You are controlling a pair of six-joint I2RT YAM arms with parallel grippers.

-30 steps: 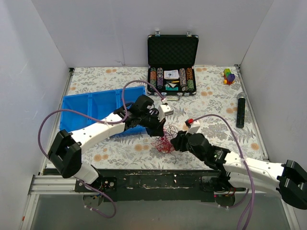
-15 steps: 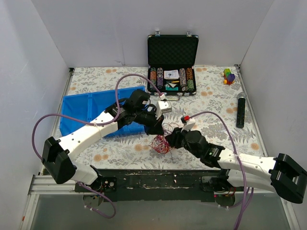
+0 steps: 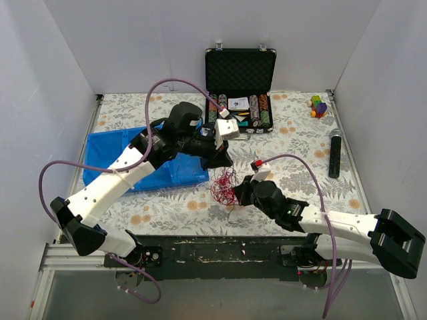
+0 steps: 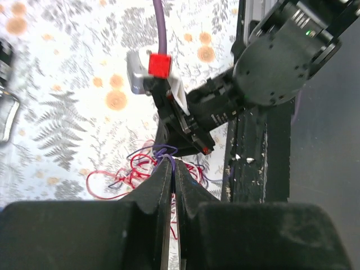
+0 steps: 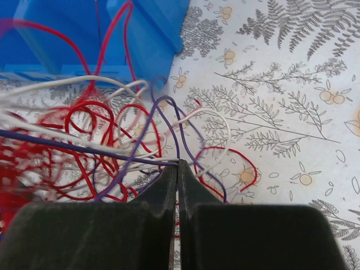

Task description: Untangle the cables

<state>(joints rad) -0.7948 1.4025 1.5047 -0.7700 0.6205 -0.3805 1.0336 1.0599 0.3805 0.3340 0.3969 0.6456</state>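
Top external: both claws pinched on the cable tangle, mid-surface

The cables (image 3: 224, 187) bunch as a mostly red knot over the floral surface (image 3: 300, 143), just right of the blue tray (image 3: 127, 153) and between the two claws. I can't tell whether the knot is lifted clear of the surface.

Left claw (image 3: 223, 165) is at the knot's far side. The left wrist view shows its jaws fully together, with a thin purple strand caught at the tips. Right claw (image 3: 240, 193) is at the knot's right edge, jaws also together, with navy strands running into the pinch.

Handling judgement: the strands are very thin, limp and near weightless. They likely slip from a pinch and snag in loops. The best hold is a single strand away from the dense red core, pulled apart gently, since hard tugs may tighten the knot.
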